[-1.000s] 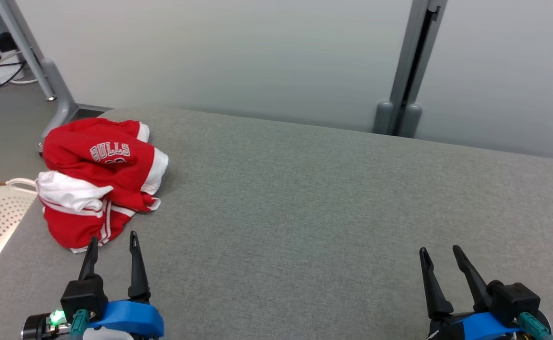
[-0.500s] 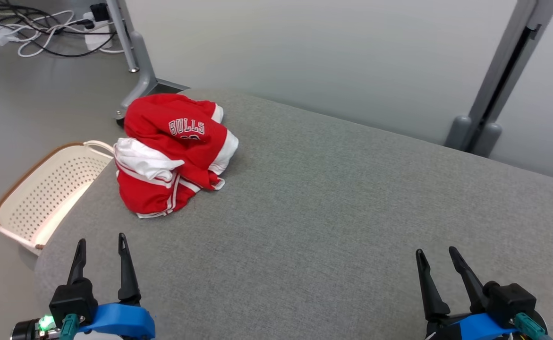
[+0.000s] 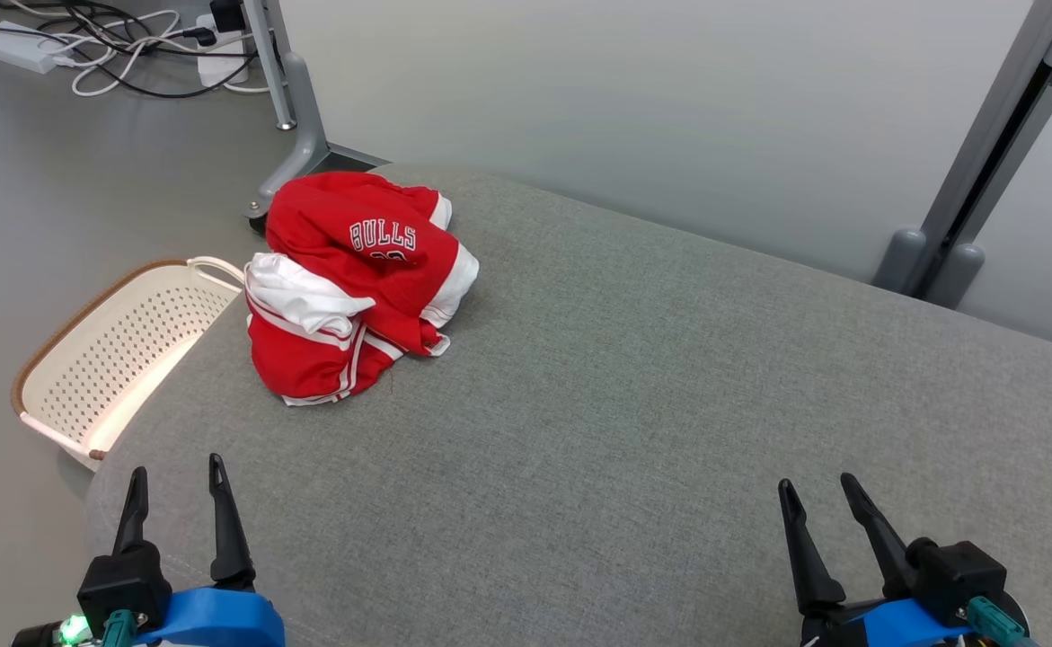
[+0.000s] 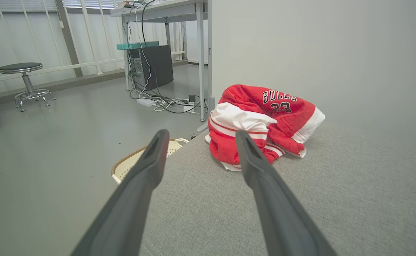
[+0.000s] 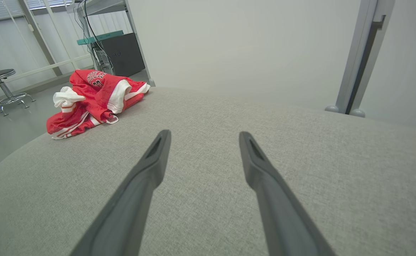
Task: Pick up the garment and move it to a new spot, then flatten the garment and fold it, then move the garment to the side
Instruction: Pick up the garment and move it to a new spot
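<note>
The grey surface (image 3: 651, 422) stretches open from its near edge to the pale wall (image 3: 624, 108) behind. One obstacle sits on it, the crumpled red garment (image 3: 346, 296) heaped at the far left corner; a perforated basket (image 3: 85, 359) stands on the floor just beside that edge.

Red dominates the garment (image 3: 355, 279), edged in broad white bands, striped thinly in white along its seams and lettered "BULLS" in white. My bench (image 3: 651, 422) wears a flecked mid-grey weave. The basket (image 3: 103, 359) is cream, patterned with rows of small holes, under a brown rim. My left end effector (image 3: 177, 467) and right end effector (image 3: 817, 485) pair black fingers (image 3: 227, 530) with bright blue mounts (image 3: 211, 618) and teal plugs (image 3: 993, 618). The floor (image 3: 58, 198) and wall (image 3: 624, 108) are pale grey.
</note>
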You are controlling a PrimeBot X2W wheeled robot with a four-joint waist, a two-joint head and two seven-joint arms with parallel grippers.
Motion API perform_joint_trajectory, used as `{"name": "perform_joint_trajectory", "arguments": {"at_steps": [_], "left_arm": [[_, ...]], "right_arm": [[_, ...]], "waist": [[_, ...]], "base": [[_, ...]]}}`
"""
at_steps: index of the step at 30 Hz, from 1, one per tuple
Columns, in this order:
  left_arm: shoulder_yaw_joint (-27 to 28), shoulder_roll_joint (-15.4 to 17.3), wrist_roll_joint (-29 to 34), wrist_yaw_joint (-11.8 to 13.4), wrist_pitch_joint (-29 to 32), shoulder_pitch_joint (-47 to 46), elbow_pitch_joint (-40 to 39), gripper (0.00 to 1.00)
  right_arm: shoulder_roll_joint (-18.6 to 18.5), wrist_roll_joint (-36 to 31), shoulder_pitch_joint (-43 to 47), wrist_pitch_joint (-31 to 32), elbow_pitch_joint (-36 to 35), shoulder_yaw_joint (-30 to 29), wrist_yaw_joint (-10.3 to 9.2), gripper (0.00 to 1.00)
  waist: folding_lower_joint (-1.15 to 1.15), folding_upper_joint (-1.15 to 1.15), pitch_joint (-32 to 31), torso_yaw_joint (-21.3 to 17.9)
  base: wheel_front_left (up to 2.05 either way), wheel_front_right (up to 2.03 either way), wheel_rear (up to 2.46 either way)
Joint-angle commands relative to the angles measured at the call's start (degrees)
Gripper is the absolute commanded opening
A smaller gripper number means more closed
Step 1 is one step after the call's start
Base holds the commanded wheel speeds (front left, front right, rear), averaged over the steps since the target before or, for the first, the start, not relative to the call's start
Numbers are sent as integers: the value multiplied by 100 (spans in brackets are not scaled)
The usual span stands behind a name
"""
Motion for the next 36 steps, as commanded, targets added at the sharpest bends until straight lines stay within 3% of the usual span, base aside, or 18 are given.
{"name": "perform_joint_trajectory", "arguments": {"at_steps": [1,12,21,29,36], "left_arm": [[-10,-2,-31,26,-26,1,-24,100],[202,208,-223,-132,-26,-852,22,100],[793,801,-540,-307,-22,-2352,384,100],[936,1364,-727,-521,116,-3573,1221,100],[829,1648,-837,-793,554,-4312,2374,100]], "right_arm": [[-37,-1,20,-22,13,1,3,100],[-38,-347,-236,-22,-139,-40,3,100],[-71,-759,-636,168,-654,-6,2,100],[-138,-918,-962,325,-1319,-6,2,100],[-207,-963,-1054,471,-1758,-83,2,100]], "waist": [[0,0,20,-23],[0,0,482,-438],[0,0,1388,-1146],[0,0,2197,-1706],[0,0,2566,-1883]], "base": [[0,0,0],[0,0,0],[0,0,0],[0,0,0],[0,0,0]]}}
